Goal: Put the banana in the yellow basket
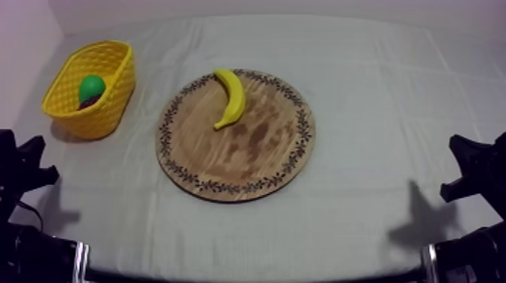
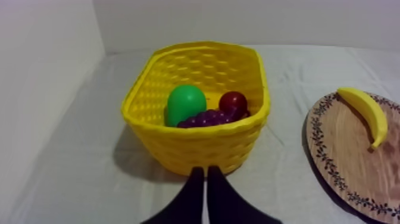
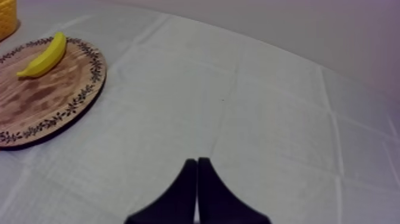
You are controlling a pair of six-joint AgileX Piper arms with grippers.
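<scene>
With both jaws clenched empty: open left, straddle banana (image 1: pixel 232 98) mid-curve, lift clear of board (image 1: pixel 248 154), carry to basket (image 1: pixel 105 113).

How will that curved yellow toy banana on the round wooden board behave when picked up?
The curved yellow toy banana looks smooth, so it may slip when squeezed. Its bend suggests it could swivel on the round wooden board if nudged. It is probably stiff and light, being a moulded toy.

Left tool (image 2: pixel 205 171), right tool (image 3: pixel 197 162) — both closed; arms apparently low.
</scene>
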